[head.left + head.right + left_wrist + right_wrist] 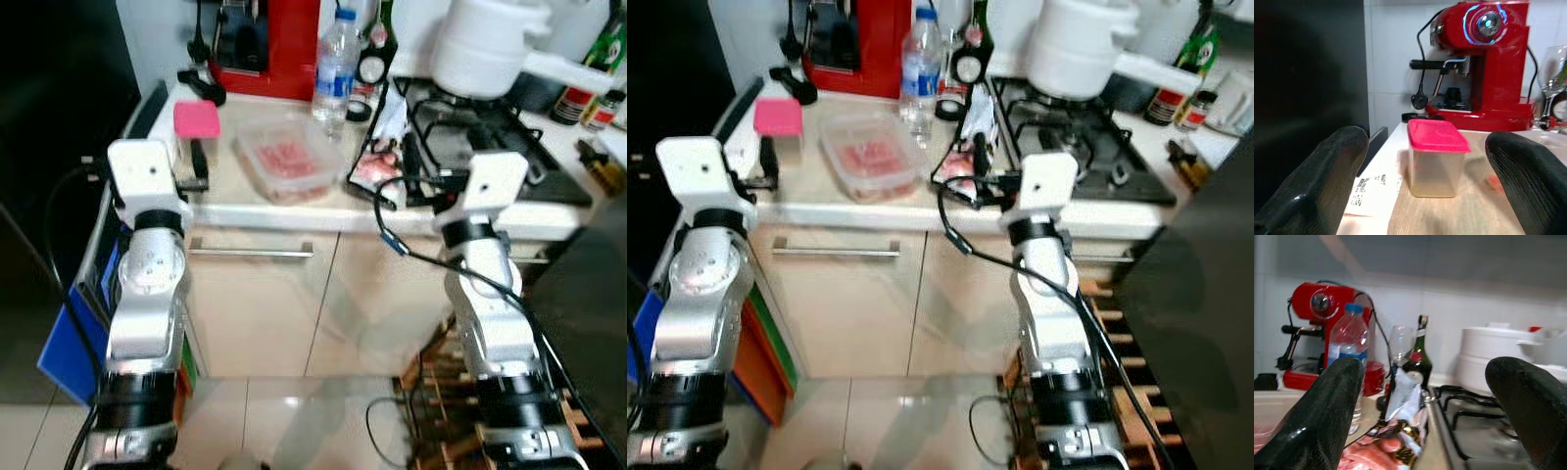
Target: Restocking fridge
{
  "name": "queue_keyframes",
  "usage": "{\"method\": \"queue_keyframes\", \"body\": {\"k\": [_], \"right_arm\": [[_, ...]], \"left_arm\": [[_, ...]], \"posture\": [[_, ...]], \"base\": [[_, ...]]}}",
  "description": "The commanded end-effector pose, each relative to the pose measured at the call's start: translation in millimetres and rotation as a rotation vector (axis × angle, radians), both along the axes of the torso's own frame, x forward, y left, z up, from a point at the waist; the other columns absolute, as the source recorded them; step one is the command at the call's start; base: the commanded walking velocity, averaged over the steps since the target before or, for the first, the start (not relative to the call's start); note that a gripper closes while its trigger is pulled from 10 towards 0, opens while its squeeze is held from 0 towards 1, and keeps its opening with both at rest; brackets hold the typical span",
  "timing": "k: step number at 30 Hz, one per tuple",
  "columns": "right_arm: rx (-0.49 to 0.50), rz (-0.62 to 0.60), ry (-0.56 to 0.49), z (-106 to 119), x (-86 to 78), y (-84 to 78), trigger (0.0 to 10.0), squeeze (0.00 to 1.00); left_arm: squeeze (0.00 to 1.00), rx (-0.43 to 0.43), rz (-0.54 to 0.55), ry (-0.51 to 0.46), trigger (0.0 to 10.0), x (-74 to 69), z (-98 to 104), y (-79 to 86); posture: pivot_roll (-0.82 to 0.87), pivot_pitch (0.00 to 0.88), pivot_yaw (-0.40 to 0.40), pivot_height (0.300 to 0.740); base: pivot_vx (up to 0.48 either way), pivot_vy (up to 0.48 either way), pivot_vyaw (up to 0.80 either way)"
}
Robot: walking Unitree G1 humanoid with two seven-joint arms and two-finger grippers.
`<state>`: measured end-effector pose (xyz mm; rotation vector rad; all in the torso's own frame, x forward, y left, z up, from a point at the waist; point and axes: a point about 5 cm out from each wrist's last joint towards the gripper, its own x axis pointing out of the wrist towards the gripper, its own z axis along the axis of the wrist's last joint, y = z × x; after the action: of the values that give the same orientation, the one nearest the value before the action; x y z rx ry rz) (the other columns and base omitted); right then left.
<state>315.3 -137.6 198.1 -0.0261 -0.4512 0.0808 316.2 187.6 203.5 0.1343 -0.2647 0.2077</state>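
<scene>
- Left gripper [1425,188]: fingers [1327,178] spread, pink-lidded tub [1436,159] on the desk [1474,215] ahead between them.
- Right gripper [1425,421]: fingers [1332,406] spread, wrapped packet [1400,431] ahead between them, water bottle [1349,352] beyond.

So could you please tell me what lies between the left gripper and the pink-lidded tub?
Only bare wooden counter lies between the left gripper and the pink-lidded tub, seen in the left wrist view.

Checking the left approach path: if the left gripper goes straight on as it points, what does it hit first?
Most likely the pink-lid tub, centred between the open left gripper's fingers on the counter. The red coffee machine stands further behind. Depth is uncertain.
</scene>
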Motion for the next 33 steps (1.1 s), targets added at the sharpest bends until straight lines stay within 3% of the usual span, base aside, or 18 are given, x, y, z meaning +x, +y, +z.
{"method": "queue_keyframes", "body": {"k": [1, 9, 13, 20, 25, 30, 33], "right_arm": [[0.006, -0.016, -0.002, 3, -0.3, -5.4, 10.0, 0.0], [0.004, -0.036, 0.036, -4, -1.9, -9.0, 10.0, 0.0], [0.003, -0.048, 0.063, -11, -1.2, -9.1, 10.0, 0.0], [-0.002, -0.042, 0.07, -13, -0.2, -7.3, 10.0, 0.0], [-0.008, -0.04, 0.077, -15, 2.6, -7.0, 10.0, 0.0], [-0.01, -0.038, 0.074, -15, 4.3, -6.4, 10.0, 0.0], [-0.004, -0.044, 0.038, -9, 3.6, -7.3, 10.0, 0.0]], "left_arm": [[0.0, 0.013, -0.006, 0.009, 10.0, 4.1, 5, 1.4], [0.0, 0.017, -0.003, 0.039, 10.0, 1.8, 0, 7.0], [0.0, -0.015, -0.034, 0.02, 10.0, -7.4, -3, -1.9], [0.0, -0.006, -0.026, -0.004, 10.0, -9.2, 0, -4.0], [0.0, 0.009, -0.001, -0.112, 10.0, -15.4, 18, -3.6], [0.0, 0.012, 0.005, -0.158, 10.0, -17.8, 26, -4.4], [0.0, 0.055, -0.034, -0.214, 10.0, -21.2, 36, -14.6]], "posture": [[0.11, 0.0, -0.058, 0.74], [0.1, 0.0, -0.048, 0.74], [0.1, 0.0, -0.043, 0.74], [0.11, 0.0, -0.05, 0.74], [0.11, 0.0, -0.052, 0.74], [0.12, 0.0, -0.054, 0.74], [0.12, 0.0, -0.056, 0.74]], "base": [[0.0, 0.0, 0.0], [0.0, 0.0, 0.0], [0.0, 0.0, 0.0], [0.228, 0.256, 0.0], [0.327, 0.351, 0.0], [0.12, 0.407, 0.0], [0.0, 0.421, 0.0]]}}
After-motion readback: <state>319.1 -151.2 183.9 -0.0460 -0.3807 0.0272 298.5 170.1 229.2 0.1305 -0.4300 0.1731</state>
